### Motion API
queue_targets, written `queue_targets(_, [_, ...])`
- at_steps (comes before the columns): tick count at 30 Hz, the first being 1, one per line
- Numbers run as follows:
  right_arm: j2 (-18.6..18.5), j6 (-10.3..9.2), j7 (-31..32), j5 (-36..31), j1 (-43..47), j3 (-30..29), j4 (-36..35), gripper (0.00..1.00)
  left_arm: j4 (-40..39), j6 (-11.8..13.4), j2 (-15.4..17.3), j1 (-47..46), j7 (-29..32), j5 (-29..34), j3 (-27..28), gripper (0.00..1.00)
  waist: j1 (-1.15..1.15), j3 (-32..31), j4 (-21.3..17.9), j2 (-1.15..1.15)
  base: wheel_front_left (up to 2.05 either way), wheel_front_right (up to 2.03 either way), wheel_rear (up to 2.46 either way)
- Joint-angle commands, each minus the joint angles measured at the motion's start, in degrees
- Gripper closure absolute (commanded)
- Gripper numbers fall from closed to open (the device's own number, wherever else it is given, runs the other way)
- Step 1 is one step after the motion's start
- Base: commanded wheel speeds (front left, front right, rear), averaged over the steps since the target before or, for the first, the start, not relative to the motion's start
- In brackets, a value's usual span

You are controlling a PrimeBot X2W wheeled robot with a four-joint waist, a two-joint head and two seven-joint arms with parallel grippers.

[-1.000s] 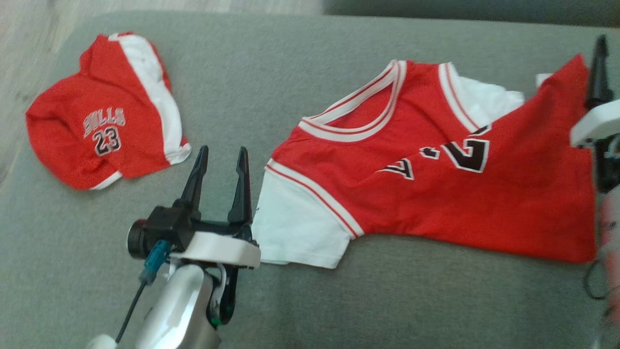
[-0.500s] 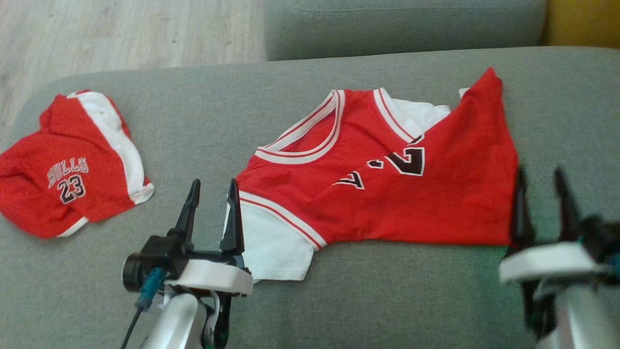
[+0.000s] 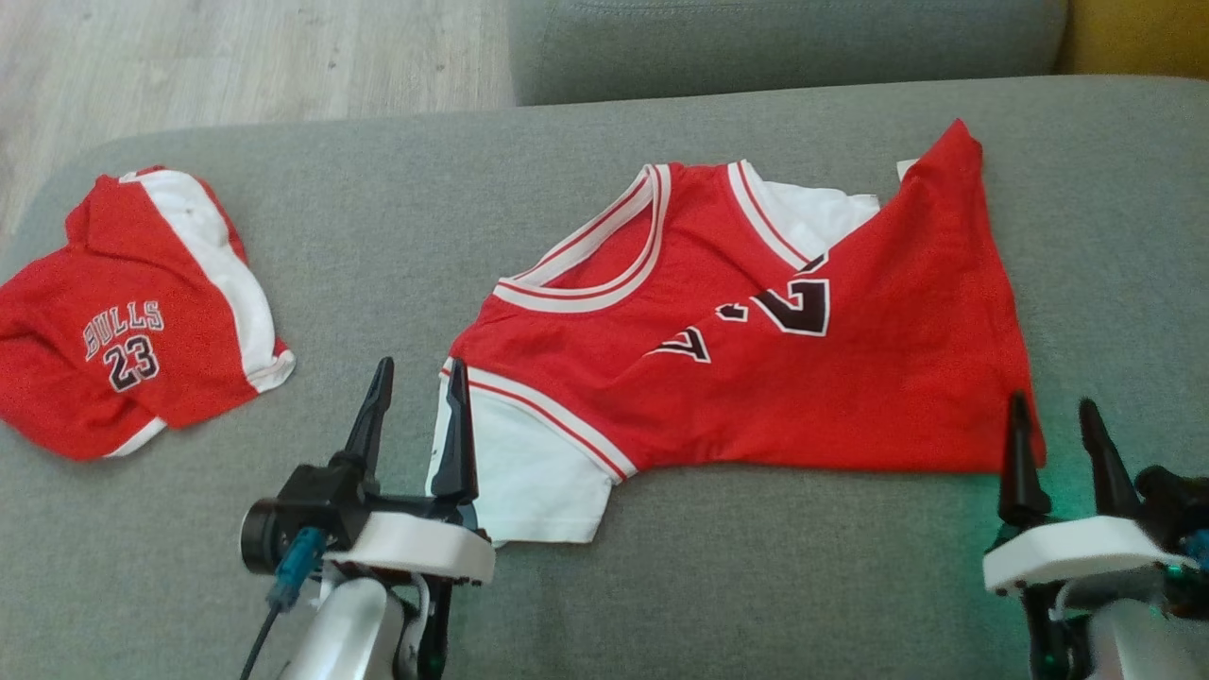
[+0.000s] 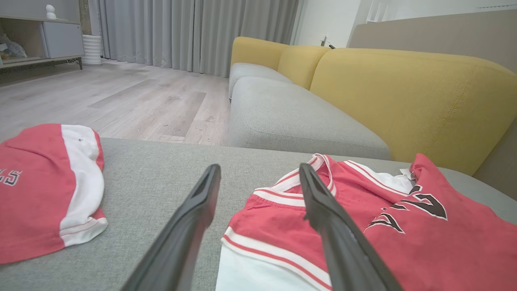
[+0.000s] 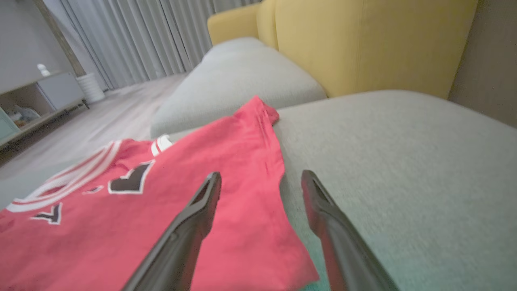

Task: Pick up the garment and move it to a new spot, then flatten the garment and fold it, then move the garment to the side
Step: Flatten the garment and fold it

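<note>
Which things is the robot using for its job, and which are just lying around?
For the job: spread-out red basketball jersey with white sleeves; left gripper; right gripper.
Just lying about: folded red-and-white Bulls 23 garment; yellow fabric sofa back; grey curtains.

Soft, even daylight makes no hard shadows. The head view is slightly grainy, and a green glow lies on the grey cushion beside the right gripper. The right wrist view is blurred, mostly at its fingers and the near fabric. The left wrist view is sharper, though the wide lens stretches its edges.
</note>
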Motion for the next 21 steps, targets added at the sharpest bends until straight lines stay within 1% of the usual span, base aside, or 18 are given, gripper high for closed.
queue_targets(1, [-0.4, -0.04, 0.6, -0.2, -2.8, 0.3, -0.1, 0.0, -1.4, -0.2, 0.4, -2.1, -0.3, 0.5, 1.7, 0.0, 0.0, 0.4, 0.3, 0.0, 0.0, 0.0, 0.0])
queue_targets(6, [-0.4, -0.04, 4.1, -1.2, -5.2, -3.6, 7.5, 0.0, -1.3, -0.3, 0.4, -2.6, -0.3, 0.6, 1.4, 0.0, 0.0, 1.4, 1.0, 0.0, 0.0, 0.0, 0.0])
queue_targets(10, [-0.4, -0.04, 4.4, -0.4, -7.0, -3.6, 13.1, 0.0, -1.2, -0.3, 0.4, -2.9, -0.3, 0.8, 1.3, 0.0, 0.0, 2.1, 1.2, 0.0, 0.0, 0.0, 0.0])
queue_targets(11, [-0.4, -0.04, 4.4, -0.4, -7.0, -3.6, 13.1, 0.0, -1.2, -0.3, 0.4, -2.9, -0.3, 0.8, 1.3, 0.0, 0.0, 2.1, 1.2, 0.0, 0.0, 0.0, 0.0])
queue_targets(13, [-0.4, -0.04, 4.2, -0.7, -8.0, -3.2, 15.6, 0.0, -1.1, -0.3, 0.4, -3.1, -0.3, 0.9, 1.3, 0.0, 0.0, 2.3, 1.2, 0.0, 0.0, 0.0, 0.0])
queue_targets(14, [-0.4, -0.04, 4.0, -0.6, -8.5, -3.0, 16.7, 0.05, -1.1, -0.3, 0.4, -3.2, -0.3, 0.9, 1.3, 0.0, 0.0, 2.3, 1.2, 0.0, 0.0, 0.0, 0.0])
queue_targets(15, [-0.4, -0.04, 3.6, -0.7, -9.0, -2.9, 17.6, 0.54, -1.0, -0.3, 0.4, -3.3, -0.3, 0.9, 1.4, 0.0, 0.0, 2.3, 1.1, 0.0, 0.0, 0.0, 0.0])
queue_targets(16, [-0.4, -0.04, 3.3, -0.9, -9.4, -2.9, 18.4, 1.0, -1.0, -0.3, 0.4, -3.3, -0.3, 1.0, 1.5, 0.0, 0.0, 2.4, 1.0, 0.0, 0.0, 0.0, 0.0])
queue_targets(17, [-0.4, -0.04, 2.9, -1.5, -9.9, -3.3, 19.0, 1.0, -1.0, -0.3, 0.4, -3.4, -0.3, 1.1, 1.7, 0.0, 0.0, 2.4, 0.9, 0.0, 0.0, 0.0, 0.0])
queue_targets(21, [-0.4, -0.04, 0.7, -7.4, -12.0, -10.4, 18.9, 1.0, -0.8, -0.3, 0.4, -3.3, -0.3, 1.4, 2.2, 0.0, 0.0, 2.1, 0.1, 0.0, 0.0, 0.0, 0.0])
